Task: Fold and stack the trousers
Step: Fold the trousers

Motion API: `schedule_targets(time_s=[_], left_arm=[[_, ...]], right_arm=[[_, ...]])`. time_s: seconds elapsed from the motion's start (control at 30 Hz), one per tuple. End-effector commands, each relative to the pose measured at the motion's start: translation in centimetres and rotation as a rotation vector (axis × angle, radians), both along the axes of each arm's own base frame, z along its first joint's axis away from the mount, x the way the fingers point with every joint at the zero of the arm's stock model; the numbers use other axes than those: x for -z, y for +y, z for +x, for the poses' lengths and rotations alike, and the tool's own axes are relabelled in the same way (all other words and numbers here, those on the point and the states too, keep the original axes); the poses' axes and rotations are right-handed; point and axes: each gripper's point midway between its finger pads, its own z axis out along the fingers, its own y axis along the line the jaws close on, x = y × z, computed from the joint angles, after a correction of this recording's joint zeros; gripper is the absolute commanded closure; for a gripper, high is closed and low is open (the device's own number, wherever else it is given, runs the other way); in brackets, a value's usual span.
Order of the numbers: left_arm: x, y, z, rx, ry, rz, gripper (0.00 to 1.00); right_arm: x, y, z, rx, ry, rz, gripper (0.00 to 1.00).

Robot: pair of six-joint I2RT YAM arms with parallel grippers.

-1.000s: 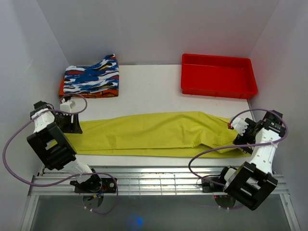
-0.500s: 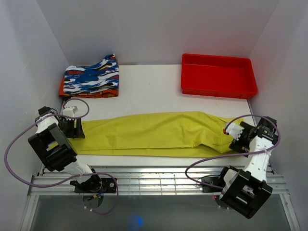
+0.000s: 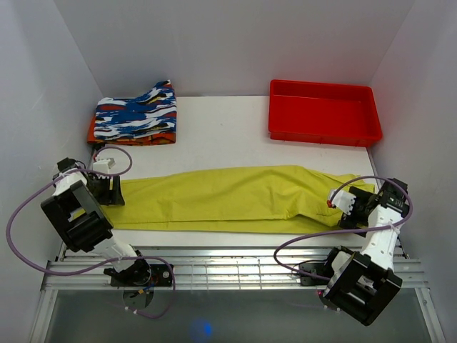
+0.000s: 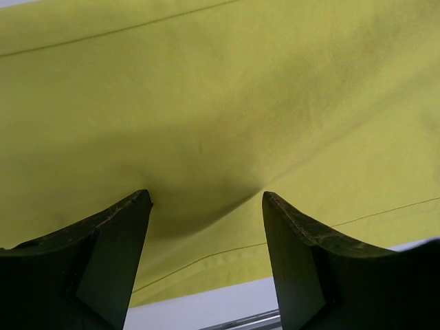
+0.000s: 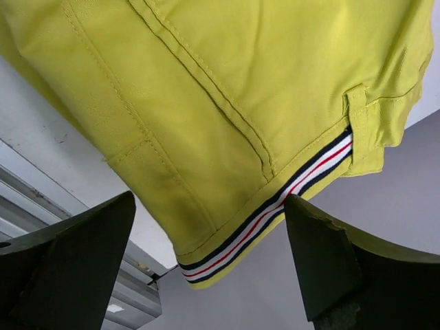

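Seen from above, one pair of trousers (image 3: pixel 235 196) is lying stretched across the near table (image 3: pixel 221 139). One folded patterned garment (image 3: pixel 136 114) and one red tray (image 3: pixel 323 111) are sitting behind it.

In the left wrist view, the left gripper (image 4: pixel 205 199) is standing apart, tips touching cloth.

In the right wrist view, the right gripper (image 5: pixel 210 201) is gaping wide over the striped band (image 5: pixel 275 206), which is unseen from above.

The left arm (image 3: pixel 75 214) and the right arm (image 3: pixel 378 239) are both built of white links and blocky black joint housings, each with a looping purple cable (image 3: pixel 10 227), and end in dark, wedge-shaped fingers (image 4: pixel 110 254) with scuffed edges.
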Motion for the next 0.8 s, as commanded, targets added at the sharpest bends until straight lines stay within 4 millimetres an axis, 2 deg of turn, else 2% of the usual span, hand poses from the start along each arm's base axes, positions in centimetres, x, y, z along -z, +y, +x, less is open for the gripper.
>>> schedule_targets(time_s=[0.0,0.03,0.07,0.13,0.17,0.23,0.27,0.33,0.37,0.43,0.47,0.5,0.63,0.67,0.7,0.77], left_arm=[[-0.3,1.1,0.9,-0.004,-0.022,0.031,0.23],[-0.2,1.2,0.9,-0.01,-0.019,0.03,0.23],[0.0,1.3,0.9,-0.012,-0.013,0.028,0.23],[0.4,1.8,0.8,-0.021,0.0,0.044,0.23],[0.8,2.0,0.6,-0.028,0.012,0.047,0.23],[1.3,2.6,0.4,-0.04,0.024,0.062,0.23],[1.7,2.9,0.1,-0.052,0.037,0.057,0.24],[2.1,3.3,-0.1,-0.071,0.052,0.052,0.25],[2.6,3.5,-0.4,-0.09,0.065,0.038,0.25],[3.0,3.9,-0.8,-0.104,0.079,0.035,0.27],[3.2,4.2,-1.1,-0.118,0.083,0.031,0.28],[3.5,4.4,-1.3,-0.119,0.089,0.03,0.28],[4.5,5.0,-2.1,-0.137,0.115,0.025,0.3],[4.6,5.2,-2.2,-0.144,0.122,0.025,0.3],[4.7,5.3,-2.3,-0.145,0.126,0.023,0.31],[4.9,5.5,-2.5,-0.15,0.14,0.02,0.31]], right_arm=[[0.1,-0.5,0.7,-0.042,-0.041,-0.051,0.07],[0.1,-0.9,1.2,-0.037,-0.062,-0.064,0.11],[-0.4,-1.8,2.3,-0.026,-0.111,-0.101,0.21],[-0.3,-2.8,3.3,-0.015,-0.147,-0.143,0.35],[-0.2,-3.6,3.6,-0.013,-0.15,-0.178,0.46],[-1.8,-5.0,5.4,-0.022,-0.221,-0.247,0.58],[-2.5,-5.1,6.2,-0.033,-0.251,-0.255,0.68],[-6.2,-6.0,8.5,-0.053,-0.371,-0.311,0.79],[-7.9,-5.6,9.3,-0.075,-0.435,-0.315,0.83],[-11.1,-5.7,10.5,-0.098,-0.533,-0.361,0.87],[-12.3,-5.4,10.4,-0.107,-0.568,-0.375,0.89],[-12.5,-5.4,10.1,-0.123,-0.572,-0.399,0.9],[-10.7,-4.8,8.1,-0.22,-0.57,-0.474,0.92],[-7.9,-4.6,6.8,-0.226,-0.51,-0.466,0.92],[-6.3,-4.4,6.1,-0.237,-0.466,-0.468,0.92],[-3.2,-4.7,4.5,-0.249,-0.371,-0.49,0.84]])
